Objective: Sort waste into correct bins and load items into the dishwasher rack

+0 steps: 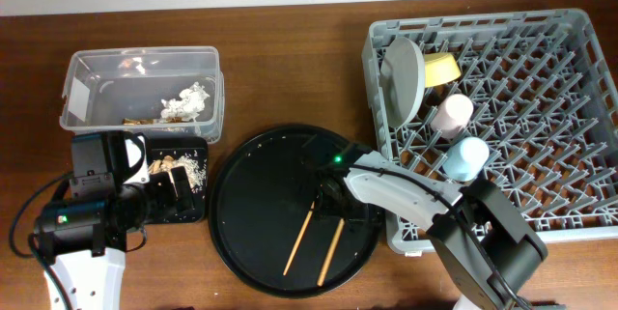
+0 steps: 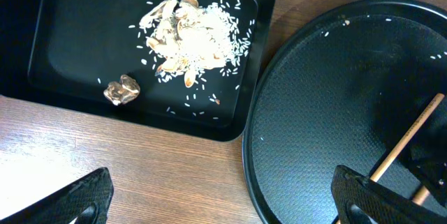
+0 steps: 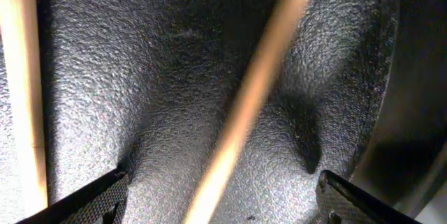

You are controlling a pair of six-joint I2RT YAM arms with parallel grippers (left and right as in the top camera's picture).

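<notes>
Spread end effector [image 3: 222, 185] straddles one chopstick [image 3: 255, 88] on the black tray [image 3: 140, 112].

Right hand [image 3: 222, 199] spread around chopstick [image 3: 246, 102], tray rim [image 3: 408, 98] close beside, rack [image 1: 541, 117] beyond

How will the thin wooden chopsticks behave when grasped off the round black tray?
Straight and slender, the thin wooden chopsticks look stiff and light. Lying flat on the round black tray, they may roll if nudged.
</notes>
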